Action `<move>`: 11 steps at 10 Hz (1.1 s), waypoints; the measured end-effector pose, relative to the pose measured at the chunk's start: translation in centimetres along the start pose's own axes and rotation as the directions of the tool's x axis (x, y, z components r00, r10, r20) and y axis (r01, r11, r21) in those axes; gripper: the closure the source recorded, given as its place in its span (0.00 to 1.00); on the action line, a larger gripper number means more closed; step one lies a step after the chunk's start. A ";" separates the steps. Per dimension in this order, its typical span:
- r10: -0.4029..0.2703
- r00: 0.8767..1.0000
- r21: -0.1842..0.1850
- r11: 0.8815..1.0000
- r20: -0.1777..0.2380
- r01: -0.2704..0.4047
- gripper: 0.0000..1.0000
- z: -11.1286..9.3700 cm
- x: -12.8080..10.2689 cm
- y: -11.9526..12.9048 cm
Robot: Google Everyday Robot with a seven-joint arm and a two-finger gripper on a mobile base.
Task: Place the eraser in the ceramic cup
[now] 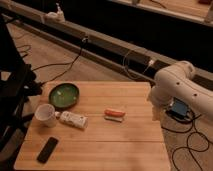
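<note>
Table [130, 145]: pale wood planks, matt, visibly grained. Ceramic cup [45, 114]: white, smooth glaze. Eraser [47, 149]: black, smooth, matt. Bowl [63, 95]: green, glossy inside. Gripper [156, 113], beside the table's right edge: white, smooth plastic-looking shell.

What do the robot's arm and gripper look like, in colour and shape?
The arm is white, built of thick, rounded segments with smooth shells and a bulging joint. I can see a few small dark dots but no cables on it. The gripper is at its lower end, just beside the right edge of the wooden table; it looks pale like the arm, and its finer details cannot be told.
</note>
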 end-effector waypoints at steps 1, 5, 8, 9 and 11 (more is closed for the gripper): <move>-0.042 0.998 -0.004 0.999 0.048 0.042 0.35 0.5 -3.0 0.2; -0.244 0.930 -0.003 0.967 0.275 0.255 0.35 1.1 -17.6 2.8; -0.262 0.917 0.001 0.962 0.302 0.274 0.35 0.9 -19.0 3.5; -0.260 0.916 0.000 0.962 0.306 0.273 0.35 0.9 -19.0 3.5; -0.230 0.905 0.001 0.969 0.357 0.247 0.35 1.2 -19.8 3.3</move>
